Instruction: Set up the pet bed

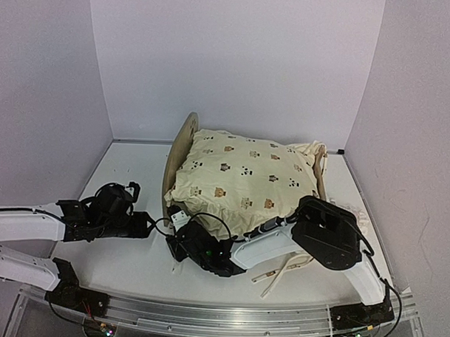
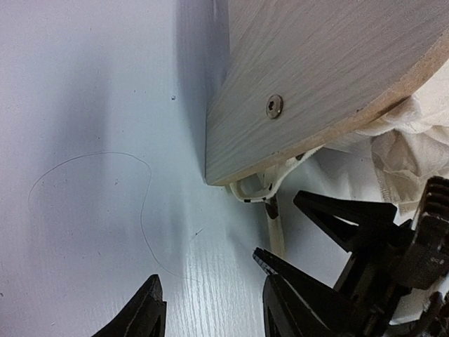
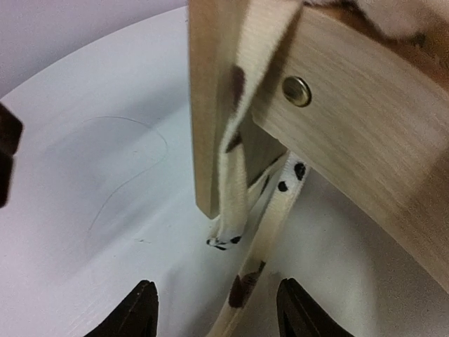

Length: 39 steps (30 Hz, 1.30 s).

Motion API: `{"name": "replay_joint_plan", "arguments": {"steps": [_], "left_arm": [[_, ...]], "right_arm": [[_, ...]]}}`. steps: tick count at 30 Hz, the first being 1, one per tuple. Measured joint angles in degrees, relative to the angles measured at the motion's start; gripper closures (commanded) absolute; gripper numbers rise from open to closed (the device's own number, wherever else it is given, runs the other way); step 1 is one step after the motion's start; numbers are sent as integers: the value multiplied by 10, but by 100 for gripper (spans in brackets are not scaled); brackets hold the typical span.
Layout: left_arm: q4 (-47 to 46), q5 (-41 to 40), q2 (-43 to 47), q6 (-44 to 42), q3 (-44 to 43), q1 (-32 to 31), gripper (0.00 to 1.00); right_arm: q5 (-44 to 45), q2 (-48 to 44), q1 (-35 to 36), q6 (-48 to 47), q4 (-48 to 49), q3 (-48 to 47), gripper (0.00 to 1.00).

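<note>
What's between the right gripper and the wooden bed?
Spotted cream ties hang from the pet bed down toward the right gripper, shown in the right wrist view.

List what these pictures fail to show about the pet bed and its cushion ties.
- Top view: the cushion covers the inside of the pet bed, and the right arm hides the bed's near corner.
- Left wrist view: the bed's wood panel is cut off by the top and right edges.
- Right wrist view: the tie is blurred and leaves at the bottom edge, so its end is unseen.
</note>
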<state>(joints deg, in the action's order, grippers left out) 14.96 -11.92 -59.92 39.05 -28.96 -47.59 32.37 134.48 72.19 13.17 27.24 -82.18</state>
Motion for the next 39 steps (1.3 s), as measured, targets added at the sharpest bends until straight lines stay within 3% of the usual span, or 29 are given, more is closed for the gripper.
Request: {"name": "replay_joint_plan", "arguments": {"steps": [8, 16, 21, 24, 32, 39], "left_arm": [[1, 4, 11, -2, 6, 0, 53], [2, 4, 27, -10, 6, 0, 55], [2, 4, 31, -15, 6, 0, 57], [2, 5, 33, -16, 6, 0, 57], [2, 15, 33, -18, 6, 0, 58], [3, 32, 16, -26, 6, 0, 58]], "right_arm": [[36, 64, -15, 1, -6, -64, 41], [63, 100, -24, 0, 68, -76, 49], [71, 121, -24, -23, 142, -80, 85], [68, 126, -25, -33, 185, -67, 98], [41, 83, -25, 7, 266, 42, 100], [-32, 6, -23, 100, 185, 103, 100]]}}
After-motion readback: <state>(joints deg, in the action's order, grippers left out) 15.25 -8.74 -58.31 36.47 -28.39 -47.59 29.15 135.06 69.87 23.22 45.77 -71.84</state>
